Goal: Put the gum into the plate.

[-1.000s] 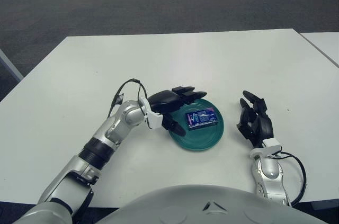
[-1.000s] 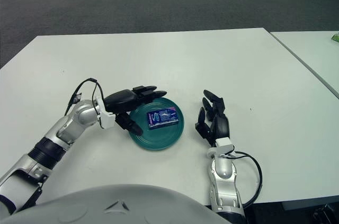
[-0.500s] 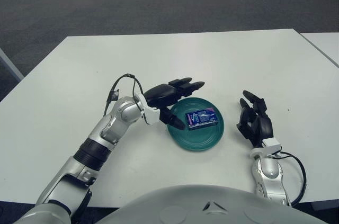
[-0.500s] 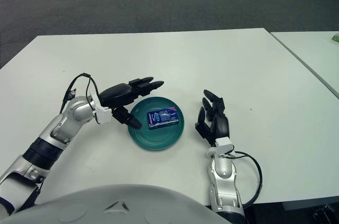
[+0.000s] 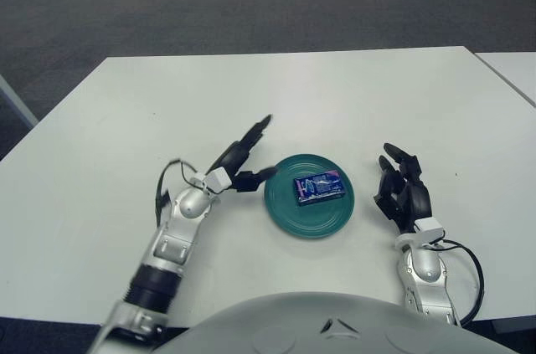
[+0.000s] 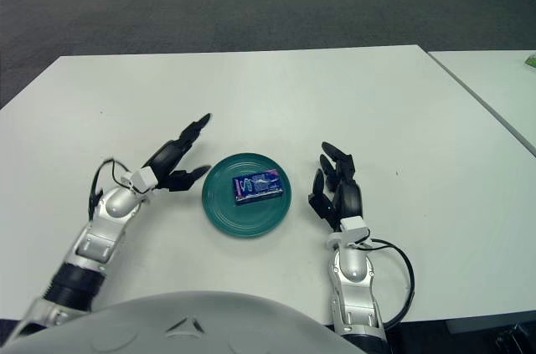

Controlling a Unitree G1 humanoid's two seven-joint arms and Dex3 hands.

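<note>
One gum pack lies in plate, frame centre; left hand fingers released beside it, right hand fingers relaxed, empty, lower right on bench.

The gum is a small flat rectangular pack, dark blue with a pale printed patch toward its left end and a touch of purple at the right. It lies flat inside the plate, on the far half of the dish, its long side running left to right and tilted slightly, the right end a little farther away. The plate is round, shallow and teal green, with faint concentric rings on its floor and a low raised rim. It sits flat on the white table, well in from the front edge.
</note>
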